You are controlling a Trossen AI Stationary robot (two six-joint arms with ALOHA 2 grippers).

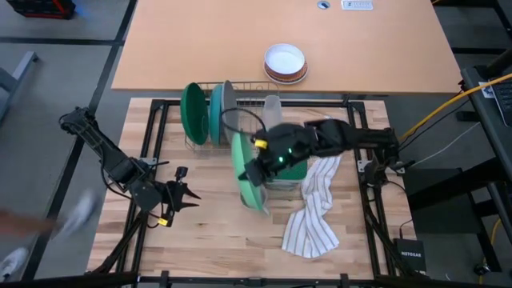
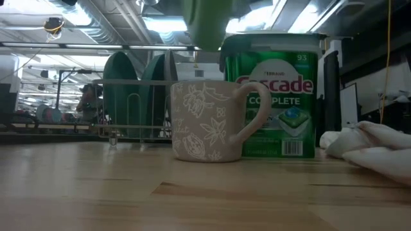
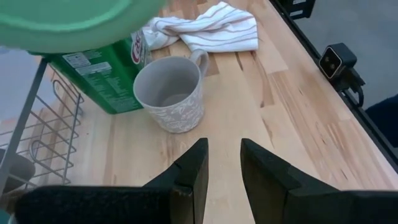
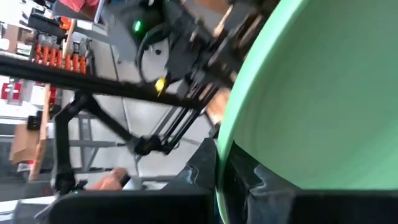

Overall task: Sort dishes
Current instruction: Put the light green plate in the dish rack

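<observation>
My right gripper (image 1: 254, 171) is shut on the light green plate (image 1: 243, 173), which stands on edge in the air near the table's middle, above the grey patterned mug (image 2: 215, 122). The dark green plate (image 1: 194, 112), the teal plate (image 1: 214, 112) and the grey plate (image 1: 228, 106) stand on edge in the wire rack (image 1: 256, 90) at the far side. My left gripper (image 1: 189, 197) is open and empty, well above the table left of the held plate, pointing at the mug (image 3: 171, 93). My right gripper pinches the light green plate's rim (image 4: 225, 163) between its two fingers (image 4: 252, 180), one on each face. The fingers come roughly level from the table's right. The plate stands on edge, lifted clear of the table, its lower rim (image 2: 205, 38) above the mug.
A green Cascade box (image 2: 276, 96) stands just behind the mug and next to the rack. A striped white towel (image 1: 316, 210) lies at the near right. A white bowl with a brown rim (image 1: 286, 62) sits on the far table. Bare wood lies at the near left.
</observation>
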